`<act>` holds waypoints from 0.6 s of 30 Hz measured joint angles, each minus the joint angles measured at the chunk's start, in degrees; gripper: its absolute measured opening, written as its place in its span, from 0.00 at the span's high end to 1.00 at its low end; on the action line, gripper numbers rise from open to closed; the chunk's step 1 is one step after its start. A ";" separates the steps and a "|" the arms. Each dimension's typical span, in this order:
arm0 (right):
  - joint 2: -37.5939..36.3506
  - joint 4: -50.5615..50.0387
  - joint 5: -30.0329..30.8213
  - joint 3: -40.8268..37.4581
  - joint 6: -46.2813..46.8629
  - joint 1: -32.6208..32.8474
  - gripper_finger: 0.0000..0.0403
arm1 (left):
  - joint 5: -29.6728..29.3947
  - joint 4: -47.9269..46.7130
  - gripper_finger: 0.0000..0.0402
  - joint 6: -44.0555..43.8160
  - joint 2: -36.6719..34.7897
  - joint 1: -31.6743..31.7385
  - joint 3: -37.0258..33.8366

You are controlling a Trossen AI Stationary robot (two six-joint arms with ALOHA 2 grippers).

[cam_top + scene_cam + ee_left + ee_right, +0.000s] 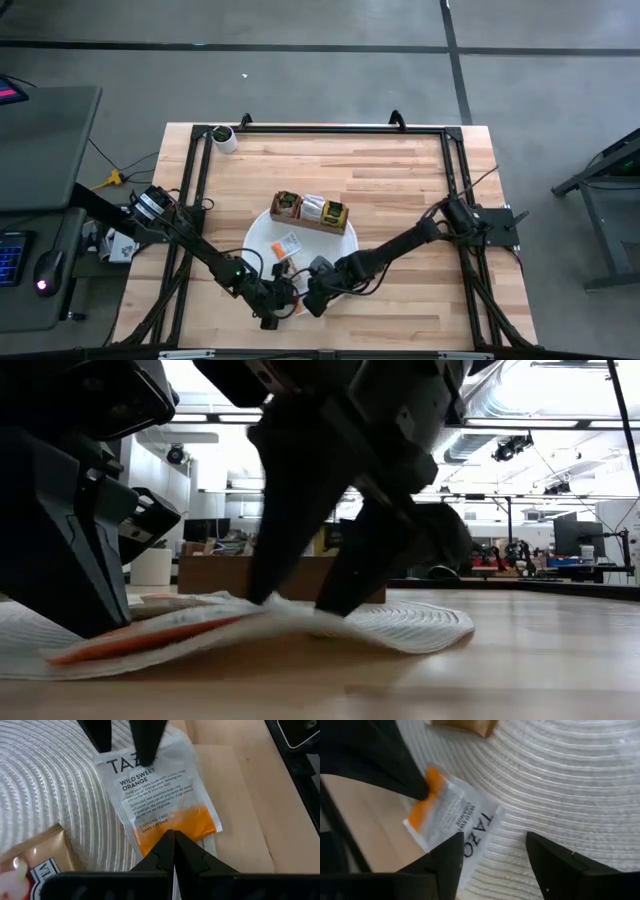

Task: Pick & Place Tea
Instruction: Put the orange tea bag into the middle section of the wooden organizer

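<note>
A white and orange tea packet (160, 800) lies flat at the near edge of the round white woven mat (570, 780), partly over bare wood. My left gripper (173, 837) is shut, its tips on the packet's orange end. My right gripper (495, 842) is open and comes down at the packet's white end from the opposite side. In the high view both grippers, left (272, 315) and right (312, 298), meet at the mat's near edge. The brown wooden tray (310, 212) with more tea stands on the far part of the mat. My left gripper presses its shut fingertips down on the packet's orange end (187, 822), slanting down from above. The packet lies flat under them, on the mat's edge and the table. My right gripper sets one fingertip (147, 747) on the packet's white end by the lettering (122, 767). Its other fingertip (100, 735) stands on the mat beside the packet. The fingers point steeply down, spread apart.
A tan packet (35, 855) lies on the mat close by, and more packets (287, 245) lie farther in. A white cup-like thing (225, 138) stands at the far left corner. A black frame (330, 128) runs along the table's edges. Bare wood lies to the right.
</note>
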 joint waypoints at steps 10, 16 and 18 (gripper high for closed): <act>0.04 6.13 -3.34 -0.11 -1.57 -1.66 0.42 | 0.07 -0.02 1.00 0.35 0.00 0.04 -0.02; 0.04 5.52 -4.67 -0.10 -2.03 -2.26 0.48 | 0.25 -0.02 1.00 0.33 0.00 0.07 -0.02; 0.04 5.26 -5.44 -0.10 -2.13 -2.41 0.51 | 0.28 -0.02 1.00 0.31 0.00 0.07 -0.02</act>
